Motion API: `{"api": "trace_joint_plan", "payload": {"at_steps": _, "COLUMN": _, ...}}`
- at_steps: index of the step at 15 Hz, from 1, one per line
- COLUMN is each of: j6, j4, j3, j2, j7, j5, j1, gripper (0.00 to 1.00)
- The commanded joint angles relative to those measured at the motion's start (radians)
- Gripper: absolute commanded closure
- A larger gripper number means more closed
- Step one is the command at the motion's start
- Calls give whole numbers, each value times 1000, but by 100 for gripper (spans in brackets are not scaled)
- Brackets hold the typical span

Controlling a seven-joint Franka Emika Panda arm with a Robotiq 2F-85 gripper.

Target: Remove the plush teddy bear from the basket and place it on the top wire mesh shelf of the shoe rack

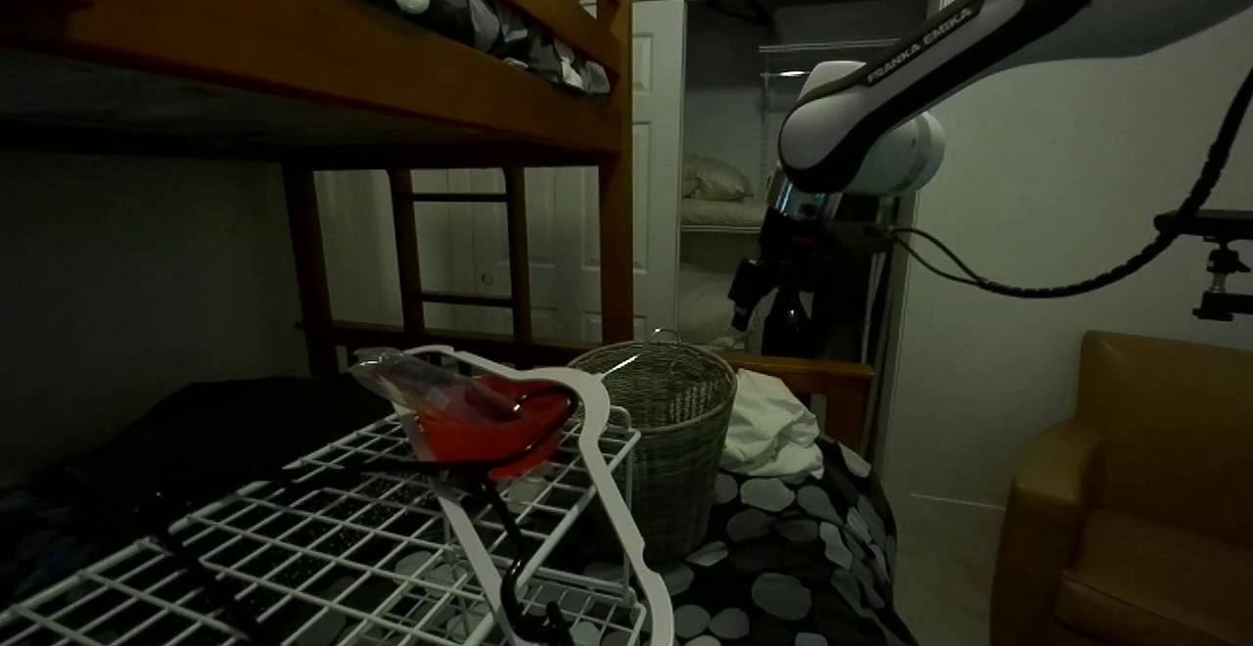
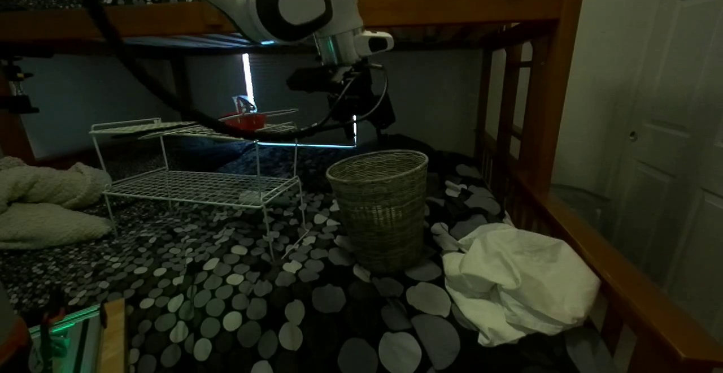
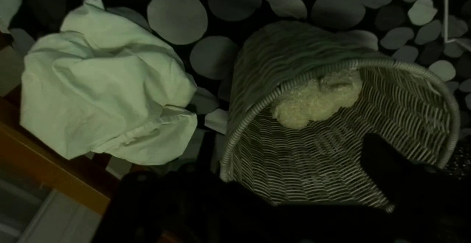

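Note:
The teddy bear [image 3: 312,103] shows in the wrist view as cream fluffy plush inside the wicker basket [image 3: 401,64], against its far wall; part of it is hidden by the rim. The basket stands on the bed in both exterior views [image 1: 675,470] [image 2: 384,215], where the bear is hidden. The white wire shoe rack stands beside the basket, with its top mesh shelf [image 1: 323,538] also in view [image 2: 197,130]. My gripper [image 3: 294,147] is open and empty, fingers wide apart. It hangs higher than the basket and off to its side, as both exterior views show [image 1: 765,321] [image 2: 370,130].
A red item in clear plastic [image 1: 489,421] and a white hanger [image 1: 612,489] with black straps lie on the rack's top shelf. A crumpled white cloth [image 2: 519,282] lies by the wooden bed rail [image 2: 632,282]. The upper bunk [image 2: 452,8] is close to the arm.

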Motion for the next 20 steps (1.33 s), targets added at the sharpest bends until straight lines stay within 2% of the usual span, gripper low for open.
{"api": "trace_joint_plan", "payload": {"at_steps": 1, "j6": 134, "j4": 13, "j3": 36, "j2": 122, "j7": 1, "j5": 33, "j1": 24, "gripper": 0}}
{"api": "trace_joint_plan", "payload": {"at_steps": 2, "j6": 92, "j4": 2, "j3": 30, "j2": 70, "j7": 5, "j5": 12, "j1": 6, "gripper": 0}}
{"api": "trace_joint_plan", "payload": {"at_steps": 8, "j6": 167, "j4": 32, "j3": 55, "j2": 164, "j7": 33, "j5": -3, "j1": 20, "gripper": 0}}
{"api": "trace_joint_plan", "payload": {"at_steps": 10, "j6": 213, "j4": 84, "j3": 70, "j2": 234, "j7": 53, "j5": -45, "j1": 32, "gripper": 0}}
{"api": "trace_joint_plan", "payload": {"at_steps": 15, "j6": 73, "j4": 266, "j3": 90, "j2": 406, "j7": 36, "j5": -144, "j1": 42, "gripper": 0}}
{"api": "trace_joint_plan", "payload": {"at_steps": 17, "j6": 65, "j4": 341, "j3": 91, "j2": 491, "j7": 34, "j5": -175, "j1": 48, "gripper": 0}}
{"api": "trace_joint_plan", "payload": {"at_steps": 18, "j6": 98, "j4": 250, "j3": 101, "j2": 402, "j7": 30, "j5": -138, "j1": 35, "gripper": 0}}
{"api": "trace_joint_plan", "payload": {"at_steps": 20, "j6": 101, "j4": 278, "j3": 102, "j2": 439, "j7": 30, "j5": -141, "j1": 35, "gripper": 0}}
